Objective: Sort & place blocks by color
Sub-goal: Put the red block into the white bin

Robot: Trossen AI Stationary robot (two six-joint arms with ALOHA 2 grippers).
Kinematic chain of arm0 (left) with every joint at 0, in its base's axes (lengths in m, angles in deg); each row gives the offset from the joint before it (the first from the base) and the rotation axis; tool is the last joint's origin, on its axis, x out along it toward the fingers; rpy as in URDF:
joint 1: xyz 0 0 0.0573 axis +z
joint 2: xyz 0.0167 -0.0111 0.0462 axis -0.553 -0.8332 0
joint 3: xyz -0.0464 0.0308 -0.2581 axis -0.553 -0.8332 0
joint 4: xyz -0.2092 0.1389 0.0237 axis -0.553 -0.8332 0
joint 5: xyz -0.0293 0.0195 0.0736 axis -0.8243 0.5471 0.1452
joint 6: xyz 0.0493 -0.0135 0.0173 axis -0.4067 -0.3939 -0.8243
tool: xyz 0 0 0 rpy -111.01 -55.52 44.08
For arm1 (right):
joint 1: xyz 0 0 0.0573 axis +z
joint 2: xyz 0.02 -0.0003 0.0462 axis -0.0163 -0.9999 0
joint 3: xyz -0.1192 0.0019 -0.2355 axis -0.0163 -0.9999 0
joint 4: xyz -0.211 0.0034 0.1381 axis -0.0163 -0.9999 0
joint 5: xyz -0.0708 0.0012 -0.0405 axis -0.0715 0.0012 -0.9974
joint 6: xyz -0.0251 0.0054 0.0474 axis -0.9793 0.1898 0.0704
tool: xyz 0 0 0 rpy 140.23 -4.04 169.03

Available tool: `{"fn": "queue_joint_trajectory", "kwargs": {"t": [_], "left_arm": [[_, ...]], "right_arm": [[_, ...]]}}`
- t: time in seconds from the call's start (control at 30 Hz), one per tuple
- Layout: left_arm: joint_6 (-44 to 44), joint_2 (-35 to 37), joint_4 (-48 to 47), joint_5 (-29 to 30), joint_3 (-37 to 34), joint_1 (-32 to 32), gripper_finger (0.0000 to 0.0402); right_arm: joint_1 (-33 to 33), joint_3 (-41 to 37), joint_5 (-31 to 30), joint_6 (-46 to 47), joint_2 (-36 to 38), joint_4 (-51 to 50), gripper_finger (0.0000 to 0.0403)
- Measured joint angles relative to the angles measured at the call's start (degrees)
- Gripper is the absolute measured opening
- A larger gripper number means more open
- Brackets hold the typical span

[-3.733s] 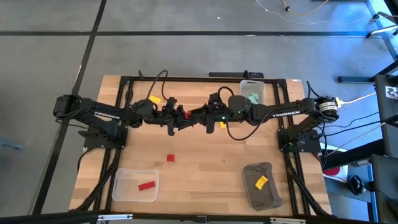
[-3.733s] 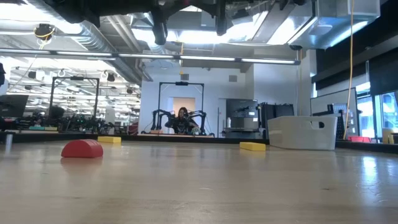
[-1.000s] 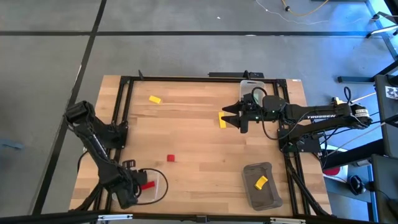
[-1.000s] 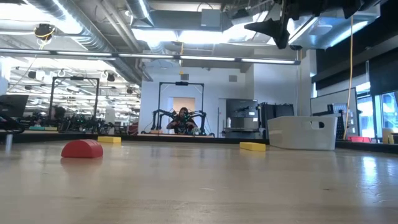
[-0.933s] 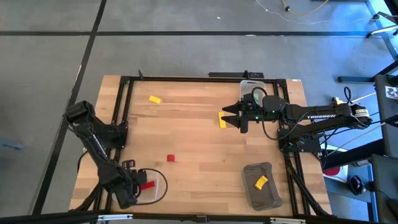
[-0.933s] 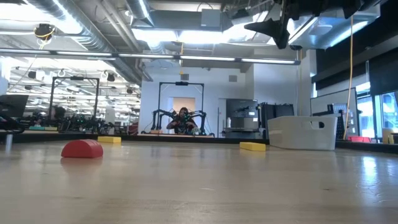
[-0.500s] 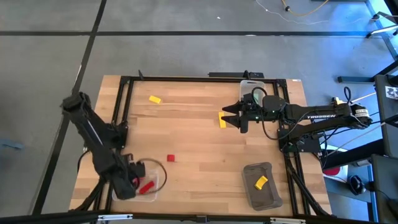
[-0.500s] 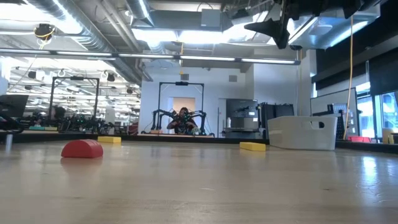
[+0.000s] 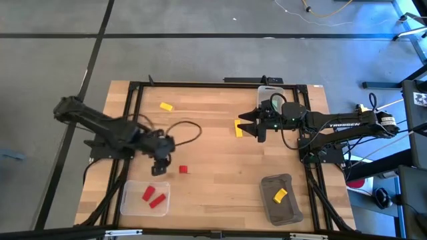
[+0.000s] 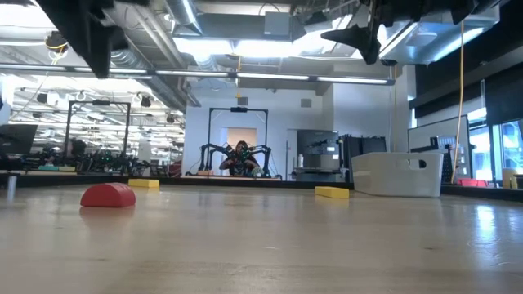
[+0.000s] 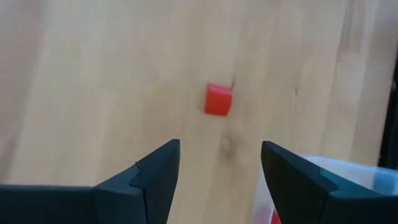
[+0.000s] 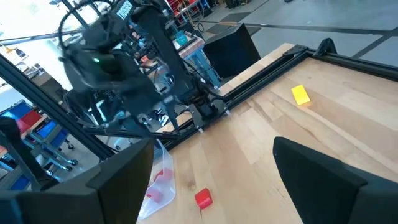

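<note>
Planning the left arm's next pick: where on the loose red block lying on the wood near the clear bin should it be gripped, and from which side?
Come straight down from above. The red block is a small cube lying flat on the table with bare wood all round it, so pinch two opposite side faces. The left end effector is open beside it, and the left wrist view shows the block ahead of the gap.
</note>
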Motion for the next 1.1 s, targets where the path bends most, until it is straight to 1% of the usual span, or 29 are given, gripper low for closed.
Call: {"fn": "queue_joint_trajectory", "kwargs": {"t": [0.07, 0.13, 0.27, 0.43, 0.53, 0.6, 0.73, 0.93, 1.1], "left_arm": [[-2.92, -3.0, 1.78, -3.79, 0.0, 2.59, 0.0216], [-5.28, -5.81, 2.7, -5.57, -0.02, 3.79, 0.0216], [-8.15, -11.05, 6.16, -6.92, -0.01, 4.32, 0.0218], [-8.48, -16.28, 14.44, -6.92, 0.0, 4.04, 0.0244], [-8.61, -19.36, 14.96, -6.49, 0.0, 3.85, 0.0267], [-8.35, -21.41, 14.69, -5.06, 0.0, 3.58, 0.028], [-8.39, -24.95, 14.84, -3.3, 0.0, 2.59, 0.0298], [-9.54, -29.24, 15.28, -1.81, 0.0, 1.42, 0.03], [-9.73, -32.22, 15.29, 0.8, 0.0, 0.64, 0.0296]], "right_arm": [[0.01, 0.0, 0.02, 0.0, 0.0, -0.01, 0.033], [0.01, 0.0, 0.02, 0.0, -0.01, -0.05, 0.033], [0.01, 0.05, 0.04, -0.11, -0.02, -0.6, 0.033], [-0.01, 0.05, 0.08, -0.24, -0.02, -1.09, 0.033], [0.01, 0.05, 0.2, -0.24, -0.02, -1.49, 0.033], [0.01, 0.05, 0.26, -0.25, -0.02, -2.05, 0.033], [0.01, 0.05, 0.26, -0.26, -0.02, -3.21, 0.033], [0.0, 0.05, 0.24, -0.37, -0.02, -3.53, 0.033], [0.01, 0.05, 0.22, -1.37, -0.02, -3.53, 0.033]]}}
